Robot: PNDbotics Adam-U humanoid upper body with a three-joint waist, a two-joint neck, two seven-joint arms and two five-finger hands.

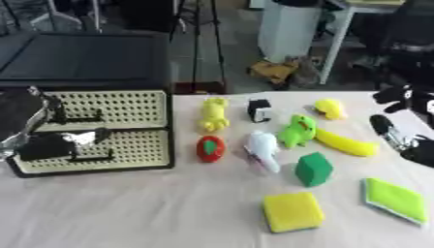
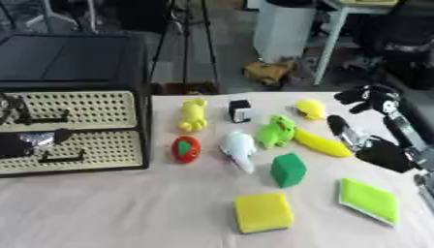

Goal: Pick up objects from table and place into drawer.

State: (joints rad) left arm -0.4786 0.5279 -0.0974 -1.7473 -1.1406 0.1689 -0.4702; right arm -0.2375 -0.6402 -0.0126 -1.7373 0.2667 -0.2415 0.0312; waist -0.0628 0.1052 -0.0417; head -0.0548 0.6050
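Observation:
A black drawer unit (image 1: 166,131) with two cream perforated fronts stands at the table's left, both fronts flush. My left hand (image 1: 47,145) is in front of the unit, level with the upper drawer. To the right lie a yellow plush toy (image 1: 212,115), a black and white cube (image 1: 259,110), a small yellow toy (image 1: 331,109), a green frog toy (image 1: 298,131), a banana (image 1: 346,144), a red fruit (image 1: 210,148), a white plush toy (image 1: 263,150), a green block (image 1: 314,168), a yellow sponge (image 1: 292,211) and a lime pad (image 1: 395,199). My right hand (image 2: 381,150) hovers open just right of the banana, holding nothing.
The table carries a pale cloth (image 1: 127,213), bare across its front left. Behind the table are a white bin (image 1: 288,26), stands and chair legs on the floor. The table's far edge runs just behind the toys.

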